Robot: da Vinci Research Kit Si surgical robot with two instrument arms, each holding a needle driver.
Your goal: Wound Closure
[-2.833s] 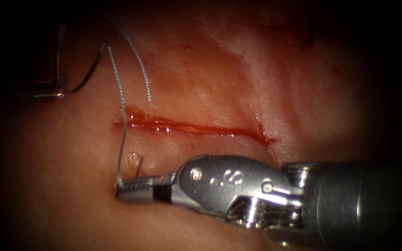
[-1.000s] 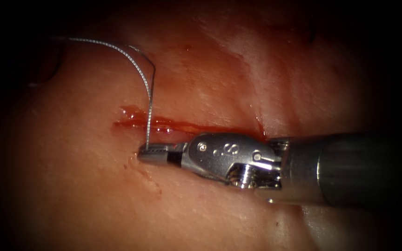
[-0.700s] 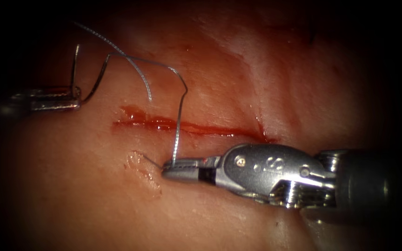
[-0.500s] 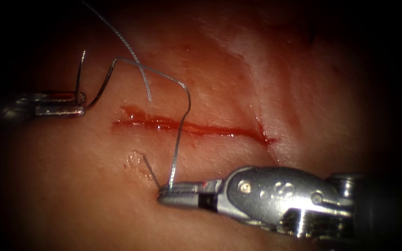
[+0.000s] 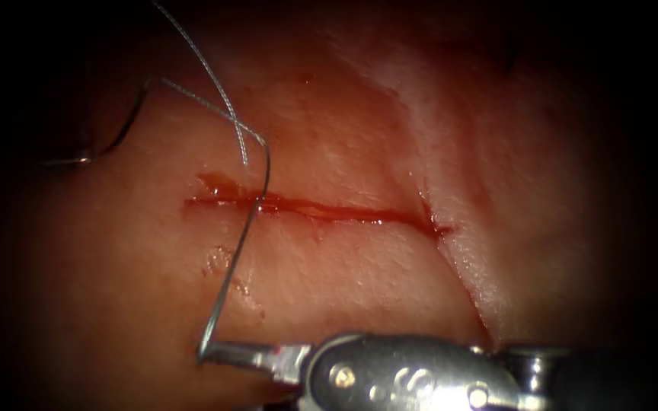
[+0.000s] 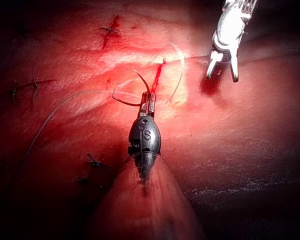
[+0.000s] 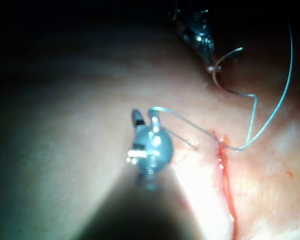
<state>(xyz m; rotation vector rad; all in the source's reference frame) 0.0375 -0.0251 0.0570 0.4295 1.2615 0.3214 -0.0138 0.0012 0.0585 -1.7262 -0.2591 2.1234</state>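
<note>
The needle (image 5: 119, 125), dark and curved, stood off the tissue (image 5: 359, 259), left of the cut (image 5: 314, 209); grey thread (image 5: 237, 243) crossed the cut.

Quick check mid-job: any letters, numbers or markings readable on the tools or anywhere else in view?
"S": on the left tool, on its body, left wrist view.
Marks on the body of the right tool, endoscope view: too blurred to read.
No other text.
The left tool's jaws hold the needle about mid-curve, out of the tissue; the thread runs to the right tool's tip.
</note>
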